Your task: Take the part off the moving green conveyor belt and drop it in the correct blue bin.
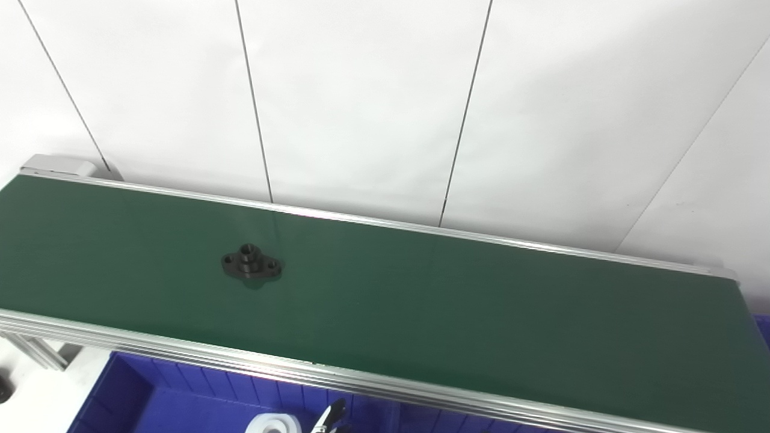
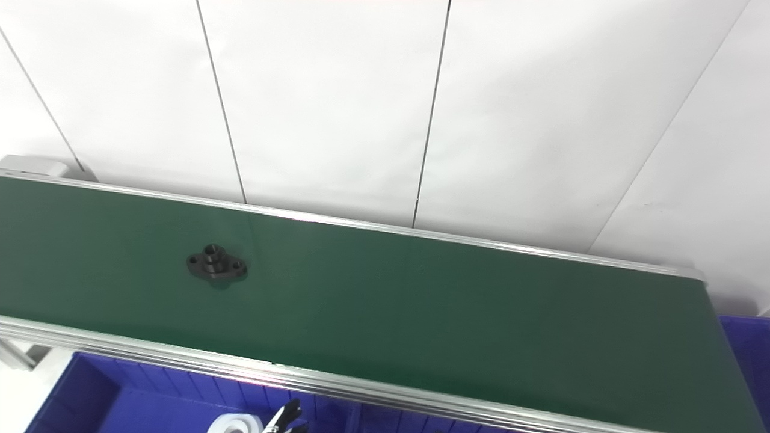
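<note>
A black flange part (image 1: 251, 264) with a raised centre hub and a hole in each ear lies flat on the green conveyor belt (image 1: 457, 300), left of the belt's middle. It also shows in the right eye view as the black part (image 2: 216, 264). Below the belt's near rail lies a blue bin (image 1: 156, 397), cut off by the bottom edge. The fingertips of a robot hand appear at the bottom edge in both views.
In the blue bin lies a white round piece (image 1: 274, 424), too cropped to identify. A second blue bin (image 2: 749, 349) peeks out at the belt's right end. White wall panels stand behind the belt.
</note>
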Robot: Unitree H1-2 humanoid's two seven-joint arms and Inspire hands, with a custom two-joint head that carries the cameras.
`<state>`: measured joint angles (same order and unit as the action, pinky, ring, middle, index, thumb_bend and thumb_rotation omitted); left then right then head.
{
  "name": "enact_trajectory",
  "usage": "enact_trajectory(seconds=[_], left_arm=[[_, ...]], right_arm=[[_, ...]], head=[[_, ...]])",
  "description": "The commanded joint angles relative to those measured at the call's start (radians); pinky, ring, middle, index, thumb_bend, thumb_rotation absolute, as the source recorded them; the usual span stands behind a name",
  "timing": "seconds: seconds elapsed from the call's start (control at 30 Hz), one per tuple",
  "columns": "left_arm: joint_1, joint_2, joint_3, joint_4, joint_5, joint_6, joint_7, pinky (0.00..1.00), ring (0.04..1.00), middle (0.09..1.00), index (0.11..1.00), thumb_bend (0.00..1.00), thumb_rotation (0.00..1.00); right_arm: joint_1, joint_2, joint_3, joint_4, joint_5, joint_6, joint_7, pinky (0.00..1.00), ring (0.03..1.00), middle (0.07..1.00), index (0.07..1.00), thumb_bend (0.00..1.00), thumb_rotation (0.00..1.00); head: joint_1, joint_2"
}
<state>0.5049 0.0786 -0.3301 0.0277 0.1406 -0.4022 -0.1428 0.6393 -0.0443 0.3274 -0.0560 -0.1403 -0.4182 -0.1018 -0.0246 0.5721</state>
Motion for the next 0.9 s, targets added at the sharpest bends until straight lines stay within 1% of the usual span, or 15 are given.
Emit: enact_trajectory(seconds=[0.0,0.03,0.07,0.2,0.27,0.3,0.33,0.4,0.47,0.57,0.63,0.67,0.77,0.83,0.87], left_arm=[[0.012,-0.011,-0.009,-0.033,0.003,-0.006,0.002,0.84,0.937,1.0,1.0,0.85,0.91],[0.014,-0.012,-0.01,-0.036,0.003,-0.004,0.002,0.84,0.939,1.0,1.0,0.85,0.91],[0.015,-0.015,-0.012,-0.038,0.004,-0.005,0.003,0.84,0.941,1.0,1.0,0.85,0.91],[0.02,-0.025,-0.015,-0.049,0.012,-0.001,0.007,0.83,0.944,1.0,1.0,0.85,0.91],[0.021,-0.029,-0.016,-0.052,0.005,0.003,0.005,0.83,0.948,1.0,1.0,0.85,0.9],[0.021,-0.031,-0.017,-0.052,0.004,0.004,0.004,0.83,0.949,1.0,1.0,0.86,0.9],[0.02,-0.032,-0.018,-0.053,0.003,0.007,0.004,0.84,0.958,1.0,1.0,0.85,0.9],[0.017,-0.033,-0.019,-0.052,0.005,0.01,0.004,0.84,0.959,1.0,1.0,0.86,0.9],[0.014,-0.037,-0.019,-0.048,0.009,0.014,0.007,0.83,0.956,1.0,1.0,0.87,0.89],[0.006,-0.042,-0.02,-0.037,0.007,0.011,0.007,0.83,0.971,1.0,1.0,0.88,0.89],[0.003,-0.044,-0.022,-0.033,0.013,0.007,0.01,0.84,0.986,1.0,1.0,0.88,0.88],[0.001,-0.046,-0.022,-0.029,0.016,0.001,0.012,0.84,0.977,1.0,1.0,0.88,0.88],[-0.004,-0.052,-0.023,-0.017,0.019,-0.009,0.017,0.84,0.96,1.0,1.0,0.88,0.88],[-0.007,-0.057,-0.023,-0.009,0.021,-0.014,0.02,0.84,0.951,1.0,1.0,0.87,0.88],[-0.008,-0.06,-0.023,-0.006,0.023,-0.017,0.021,0.84,0.946,1.0,1.0,0.88,0.88]], right_arm=[[0.018,-0.002,-0.005,-0.064,-0.025,-0.051,-0.006,0.98,0.945,0.977,1.0,0.78,0.58],[0.021,-0.003,-0.007,-0.074,-0.035,-0.051,-0.011,0.96,0.938,0.972,1.0,0.79,0.58],[0.027,-0.002,-0.012,-0.097,-0.052,-0.051,-0.016,0.95,0.933,0.968,1.0,0.8,0.59],[0.031,0.013,-0.03,-0.187,-0.123,-0.037,-0.02,0.93,0.933,0.972,1.0,0.84,0.59],[0.007,0.027,-0.033,-0.238,-0.153,-0.015,-0.013,0.93,0.932,0.971,0.995,0.86,0.58],[-0.016,0.038,-0.037,-0.265,-0.183,-0.002,-0.012,0.93,0.931,0.971,0.993,0.86,0.58],[-0.043,0.049,-0.041,-0.288,-0.209,0.012,-0.01,0.89,0.921,0.961,0.983,0.89,0.59],[-0.09,0.067,-0.046,-0.317,-0.232,0.043,0.001,0.9,0.924,0.958,0.979,0.91,0.59],[-0.178,0.086,-0.053,-0.335,-0.244,0.092,0.021,0.91,0.925,0.958,0.981,0.91,0.59],[-0.315,0.104,-0.066,-0.335,-0.287,0.16,0.045,0.93,0.939,0.967,0.988,0.93,0.64],[-0.379,0.1,-0.073,-0.328,-0.334,0.191,0.055,0.88,0.935,0.972,0.991,0.91,0.74],[-0.429,0.098,-0.08,-0.32,-0.359,0.223,0.066,0.85,0.921,0.964,0.979,0.88,0.81],[-0.544,0.09,-0.093,-0.301,-0.418,0.311,0.102,0.8,0.901,0.952,0.965,0.84,0.9],[-0.608,0.08,-0.094,-0.28,-0.469,0.357,0.123,0.8,0.898,0.945,0.965,0.84,0.89],[-0.637,0.074,-0.092,-0.269,-0.495,0.376,0.131,0.77,0.892,0.94,0.967,0.85,0.87]], head=[[0.005,0.009],[0.005,0.009],[0.009,0.019],[0.008,0.034],[0.007,0.034],[0.005,0.036],[0.002,0.036],[0.001,0.035],[0.0,0.03],[0.003,0.024],[0.006,0.025],[0.008,0.023],[0.009,0.02],[0.014,0.017],[0.015,0.017]])
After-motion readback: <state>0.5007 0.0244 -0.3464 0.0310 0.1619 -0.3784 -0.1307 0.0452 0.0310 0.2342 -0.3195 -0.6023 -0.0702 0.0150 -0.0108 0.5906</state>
